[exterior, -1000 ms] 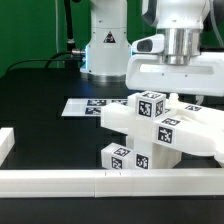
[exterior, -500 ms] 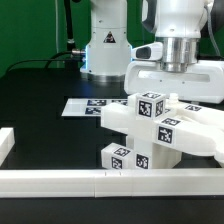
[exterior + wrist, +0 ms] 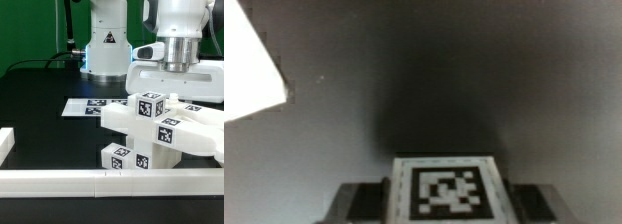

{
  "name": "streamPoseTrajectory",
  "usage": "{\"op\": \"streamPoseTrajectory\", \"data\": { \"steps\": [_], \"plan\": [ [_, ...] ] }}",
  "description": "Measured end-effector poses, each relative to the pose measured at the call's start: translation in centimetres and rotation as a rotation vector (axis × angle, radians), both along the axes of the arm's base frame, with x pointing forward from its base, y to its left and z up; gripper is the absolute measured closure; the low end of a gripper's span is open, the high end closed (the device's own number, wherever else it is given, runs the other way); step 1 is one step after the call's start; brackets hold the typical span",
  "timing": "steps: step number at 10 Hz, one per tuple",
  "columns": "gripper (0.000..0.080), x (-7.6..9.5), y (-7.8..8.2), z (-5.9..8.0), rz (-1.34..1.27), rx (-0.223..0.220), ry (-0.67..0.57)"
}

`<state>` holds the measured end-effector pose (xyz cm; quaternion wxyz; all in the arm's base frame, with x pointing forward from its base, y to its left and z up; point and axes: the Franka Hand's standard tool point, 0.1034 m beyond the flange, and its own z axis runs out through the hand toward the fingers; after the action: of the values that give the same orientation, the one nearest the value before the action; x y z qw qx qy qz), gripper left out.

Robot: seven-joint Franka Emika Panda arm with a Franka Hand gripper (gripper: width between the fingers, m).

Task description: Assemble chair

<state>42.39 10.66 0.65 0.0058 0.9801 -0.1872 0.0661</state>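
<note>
Hovering low over the table, the arm's wrist housing sits behind the white cluster of parts on the exterior view's right. Claw point(image 3: 178, 97) itself is hidden there behind the housing and the parts; its fingers have just closed on a small tagged part.

Chair parts: chunky white blocks already joined into one mass, tagged on several faces. Sits on the black tabletop point(image 3: 40, 95), just behind the long white border rail point(image 3: 60, 180) that runs across the front. A small tagged cube forms the lower front of the cluster, close to the rail. Marker board point(image 3: 82, 106) lies flat on the tabletop, just beside the cluster toward the exterior view's left.

Wrist view: blurred. A tagged white face point(image 3: 448, 187) lies close under the camera, dark flanks either side, grey ground beyond, a bright white patch at one corner.

Judgement on step: looks like mid-assembly, arm working low behind the joined structure, just grasping a part.

Next move likely calls for a careful straight lift of the tagged part, without shoving the whole cluster against the rail.
</note>
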Motion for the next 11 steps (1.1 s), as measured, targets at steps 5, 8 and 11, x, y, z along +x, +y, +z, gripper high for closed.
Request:
{"op": "streamPoseTrajectory", "data": {
  "steps": [5,8,11],
  "plan": [
    [0.0518,3.3,-1.4,7.7,0.083,0.066,0.019],
    [0.0518,6.7,-2.7,10.8,0.07,0.089,0.006],
    [0.0517,7.9,-4.7,11.5,0.145,0.085,0.018]
  ]
}}
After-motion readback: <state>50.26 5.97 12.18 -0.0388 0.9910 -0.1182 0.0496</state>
